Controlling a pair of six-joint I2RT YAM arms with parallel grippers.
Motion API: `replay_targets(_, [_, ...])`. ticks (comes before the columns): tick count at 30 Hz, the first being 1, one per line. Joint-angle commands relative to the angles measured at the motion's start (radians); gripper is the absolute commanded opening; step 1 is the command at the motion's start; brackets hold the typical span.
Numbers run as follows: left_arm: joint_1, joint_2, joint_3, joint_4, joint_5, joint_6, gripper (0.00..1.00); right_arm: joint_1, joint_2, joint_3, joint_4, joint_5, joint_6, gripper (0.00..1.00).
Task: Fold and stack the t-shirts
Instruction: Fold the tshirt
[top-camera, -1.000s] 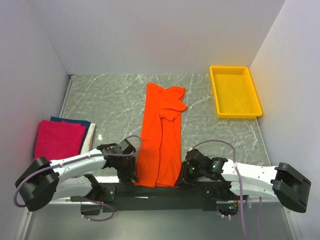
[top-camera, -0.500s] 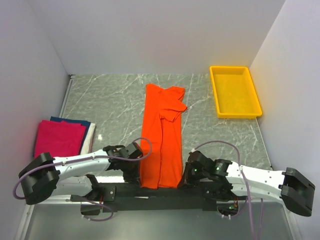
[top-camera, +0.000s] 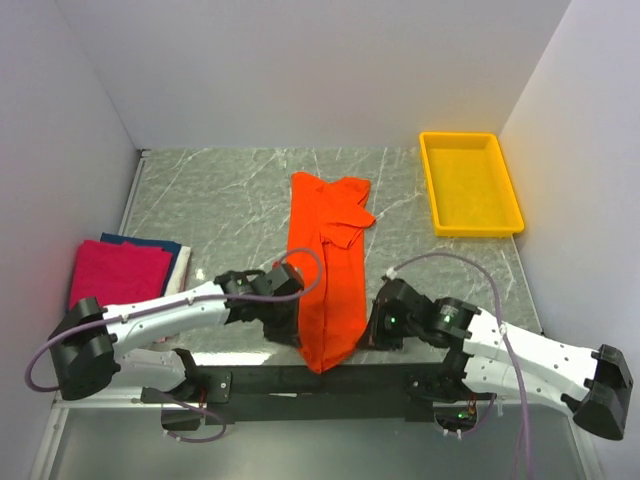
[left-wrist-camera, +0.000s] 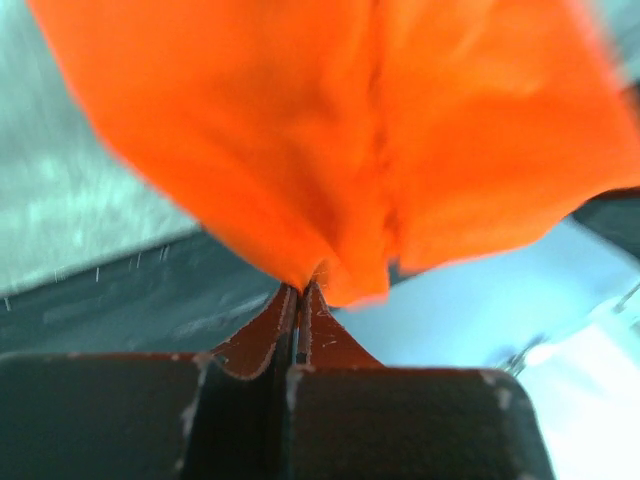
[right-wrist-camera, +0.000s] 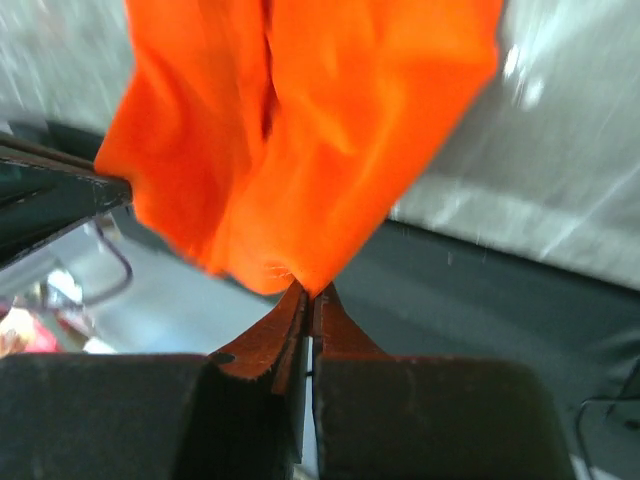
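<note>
Orange shirt (top-camera: 328, 262): soft, light, limp; sag between holds expected. Near hem corners best gripped. Left jaws and right jaws clenched on those corners, above bench (top-camera: 220, 190).

The left arm (top-camera: 165, 313) lies low and reaches from the left side in toward the middle. The right arm (top-camera: 520, 350) does the same from the right side, so the two arms point at each other. The left pincer (left-wrist-camera: 297, 292) is closed tight, its two fingers pressed together on a bit of the orange t-shirt (top-camera: 325, 270). The right pincer (right-wrist-camera: 308, 293) is closed tight too and pinches another bit of the same shirt. The two pincers sit near each other, with the cloth between them.
</note>
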Motion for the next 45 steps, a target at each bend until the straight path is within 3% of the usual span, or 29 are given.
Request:
replay_targets(1, [0.073,0.034,0.104,-0.002,-0.089,0.08,0.0,-0.112,0.07,0.093,-0.046,0.087,-0.166,0.0])
replay_targets(8, [0.241,0.175,0.289,0.059,-0.137,0.17,0.0,-0.233,0.24,0.243,0.052,0.155,-0.284,0.0])
replay_targets(20, [0.362,0.408,0.435,0.156,-0.144,0.178,0.0,-0.347,0.551,0.409,0.219,0.233,-0.37,0.0])
replay_targets(35, [0.495,0.613,0.644,0.182,-0.144,0.155,0.0,-0.525,0.8,0.565,0.313,0.13,-0.45,0.0])
replay_targets(45, [0.537,0.63,0.636,0.191,-0.13,0.147,0.0,-0.586,0.864,0.578,0.365,0.046,-0.455,0.0])
